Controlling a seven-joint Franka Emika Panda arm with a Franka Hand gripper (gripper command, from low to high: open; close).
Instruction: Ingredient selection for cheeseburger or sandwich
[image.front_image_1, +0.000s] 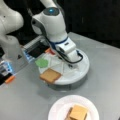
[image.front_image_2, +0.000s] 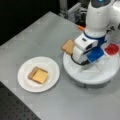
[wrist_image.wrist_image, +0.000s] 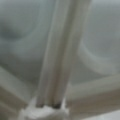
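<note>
A white paper plate (image.front_image_1: 56, 110) (image.front_image_2: 25, 82) holds the sandwich (image.front_image_1: 77, 113) (image.front_image_2: 38, 75), a tan bread slice with a yellow cheese square on top. Another ingredient, a tan bread slice (image.front_image_1: 50, 75) (image.front_image_2: 68, 46), lies at the rim of a round white divided tray (image.front_image_1: 83, 71) (image.front_image_2: 92, 75). My gripper (image.front_image_1: 70, 65) is lowered into the tray near its middle, a short way from that slice. In a front view the arm's hand (image.front_image_2: 83, 48) hides the fingers. The wrist view shows only white tray dividers (wrist_image.wrist_image: 56, 57) close up.
The tray also holds a green piece (image.front_image_1: 41, 62) and a red piece (image.front_image_1: 50, 51) (image.front_image_2: 112, 48). The arm's base (image.front_image_1: 11, 47) and a box with a dark screen (image.front_image_1: 35, 51) stand behind the tray. An orange item (image.front_image_1: 10, 79) lies at a front view's left.
</note>
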